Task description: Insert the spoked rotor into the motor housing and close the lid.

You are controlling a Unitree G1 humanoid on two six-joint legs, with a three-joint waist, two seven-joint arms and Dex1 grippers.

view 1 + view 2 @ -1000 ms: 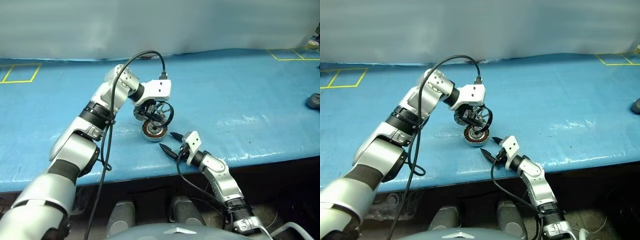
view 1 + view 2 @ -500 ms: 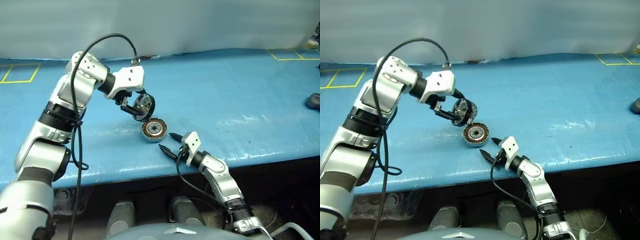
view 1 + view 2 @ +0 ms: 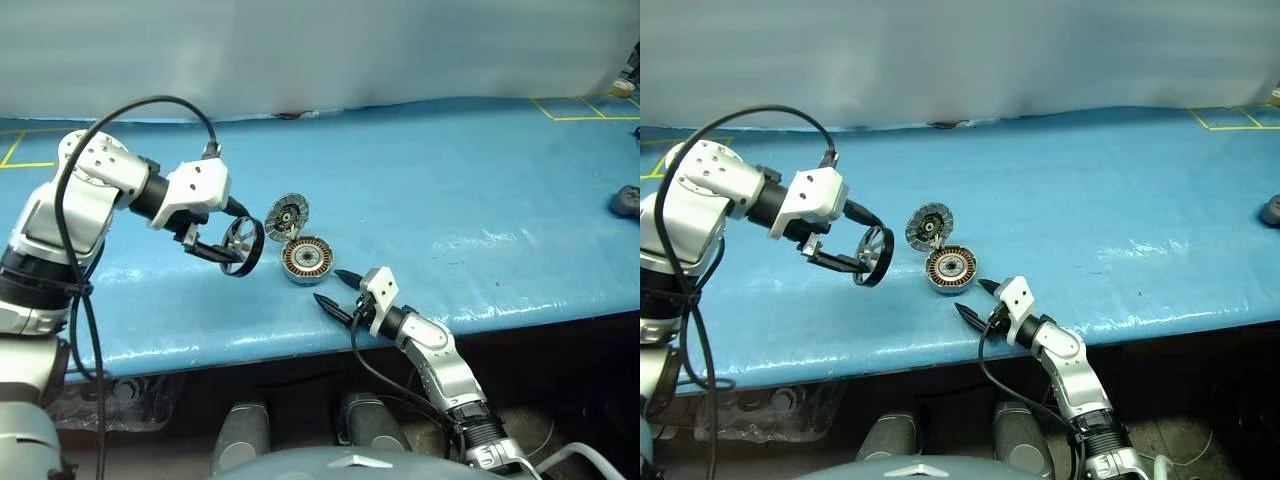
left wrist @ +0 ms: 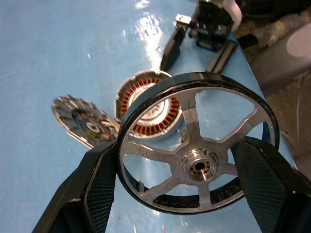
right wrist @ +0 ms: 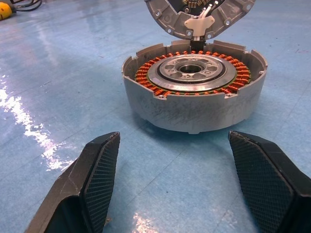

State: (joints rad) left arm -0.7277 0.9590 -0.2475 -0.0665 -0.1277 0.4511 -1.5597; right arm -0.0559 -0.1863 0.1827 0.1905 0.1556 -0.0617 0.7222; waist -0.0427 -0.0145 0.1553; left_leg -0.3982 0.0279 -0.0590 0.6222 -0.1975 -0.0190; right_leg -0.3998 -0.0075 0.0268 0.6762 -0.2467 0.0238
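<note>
left gripper point(image 3: 228, 247) carried spoked rotor point(image 3: 240, 246) leftward off motor housing point(image 3: 306, 259).

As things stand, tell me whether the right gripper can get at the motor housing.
Probably yes: the right gripper is open, pointing at the motor housing with only bare blue table between them.

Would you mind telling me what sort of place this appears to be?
Probably a robot test bench or lab: a table under blue sheeting with yellow taped squares, and an opened motor housing laid out for assembly.
</note>
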